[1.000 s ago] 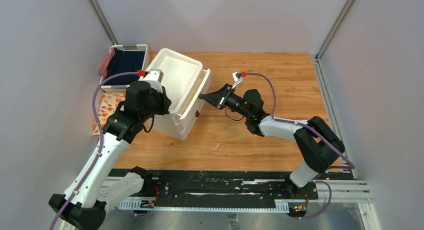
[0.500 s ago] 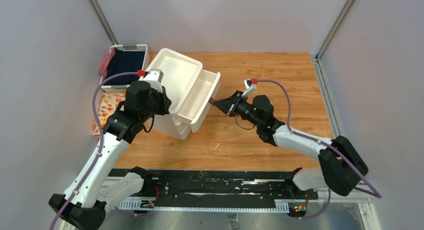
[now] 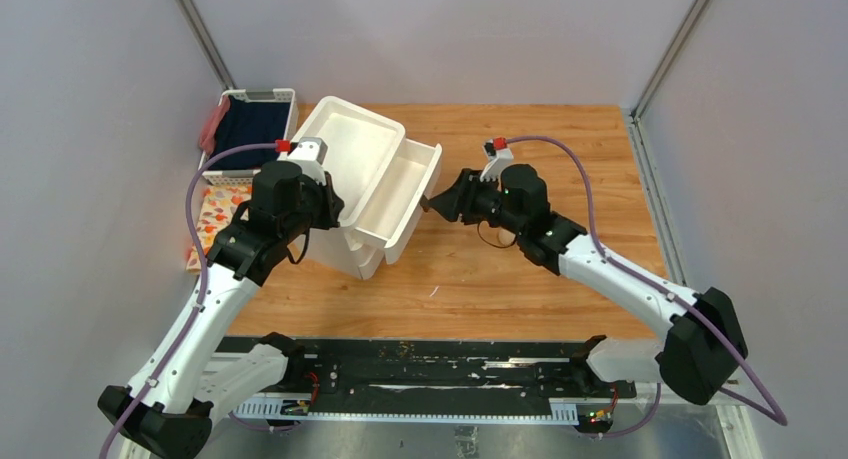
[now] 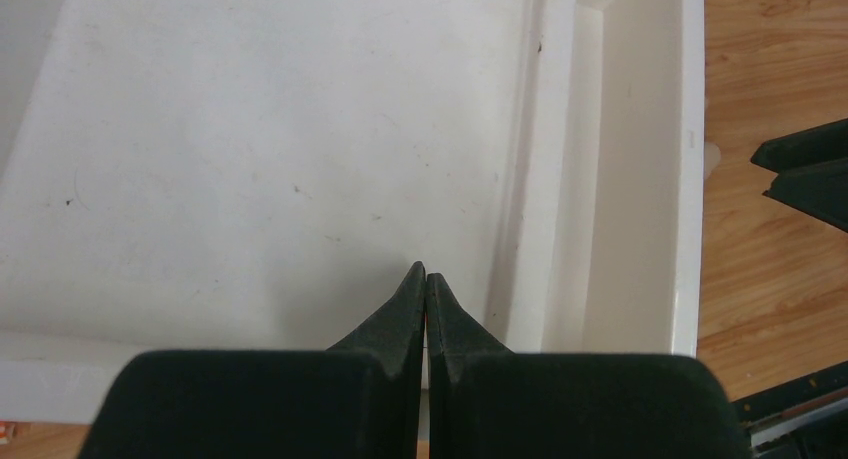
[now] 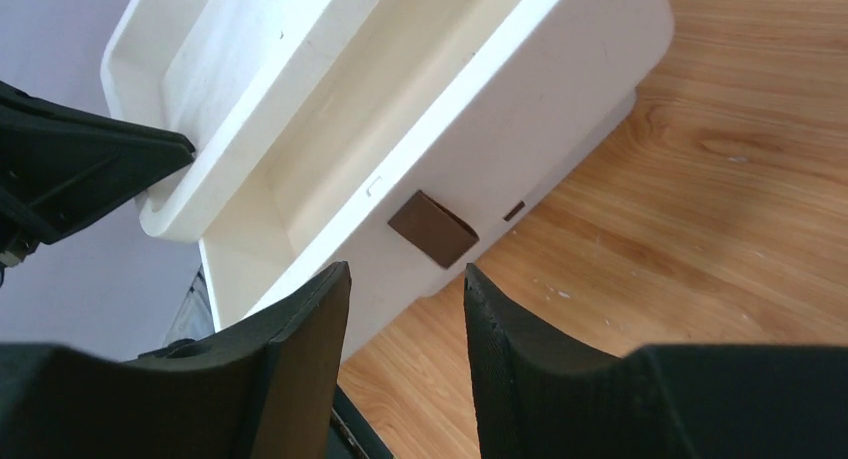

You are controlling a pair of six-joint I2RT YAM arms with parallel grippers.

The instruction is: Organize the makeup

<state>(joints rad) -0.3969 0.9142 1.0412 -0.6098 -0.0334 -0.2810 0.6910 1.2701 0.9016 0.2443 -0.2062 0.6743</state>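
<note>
Under left arm (image 3: 280, 204): box (image 3: 355, 154) corner hidden | right gripper (image 5: 405, 272) parted near knob (image 5: 432, 229)

White-and-black arms (image 3: 200, 314), purple cables (image 3: 566, 155), red caps (image 3: 282, 146)

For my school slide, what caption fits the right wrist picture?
Jaws open, the right tool faces the brown knob on the open white drawer.
</note>
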